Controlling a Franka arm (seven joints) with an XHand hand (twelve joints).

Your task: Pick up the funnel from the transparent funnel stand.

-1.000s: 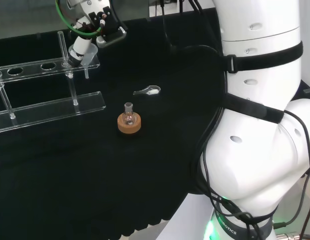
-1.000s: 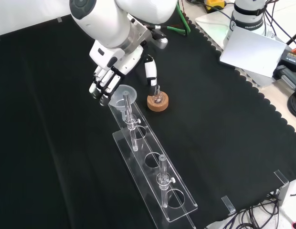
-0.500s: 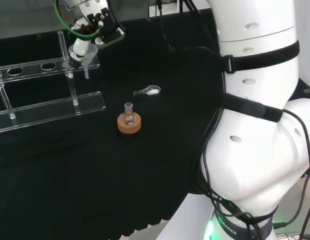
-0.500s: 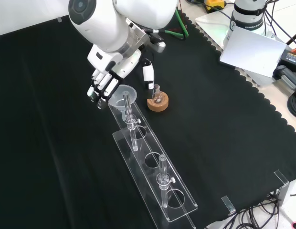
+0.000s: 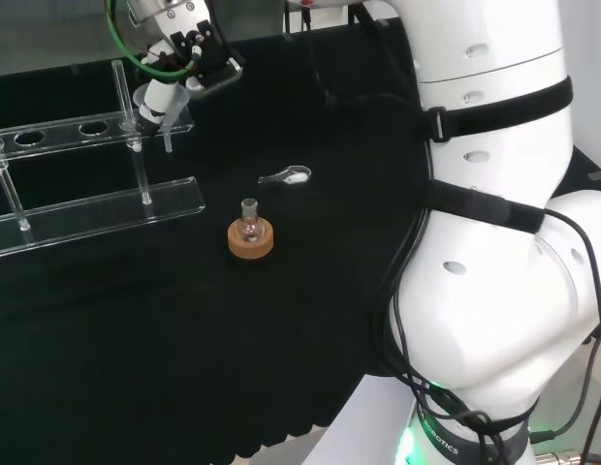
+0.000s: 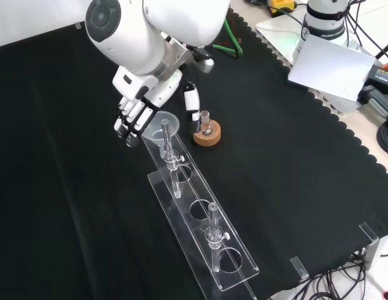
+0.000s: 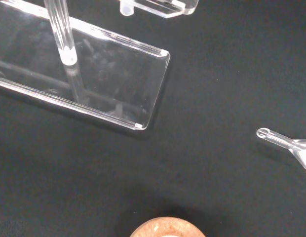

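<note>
Cloth (image 6: pixel 294 187), black and lightly creased, fills the lower part of the front view, its scalloped edge running down the right side. Nearest the camera there, the transparent funnel stand (image 6: pixel 234 282) stretches from the lower right up toward the centre, a two-tier clear rack with round holes and upright posts. At its far end the funnel (image 6: pixel 164 123) sits in the last hole, its wide mouth up and its stem hanging below the top plate. Just right of it stands a small flask (image 6: pixel 206 121) on a cork ring (image 6: pixel 207 134).

The hand (image 6: pixel 134 112) hovers at the funnel's upper left, fingers straight and pointing down beside the rim, the thumb (image 6: pixel 190 100) spread off to the right; nothing is held yet.

In my judgement, the risk lies in the closing move: fingers catching the rack's top plate or post could drag the light stand, and a pinch on the thin rim might tip the funnel or let it slip back. The thumb also passes near the flask and could knock it off its ring.

In the head view a small clear scoop (image 5: pixel 286 176) lies mid-frame. Beyond the cloth, at the front view's upper right, lie cables and a white box.
</note>
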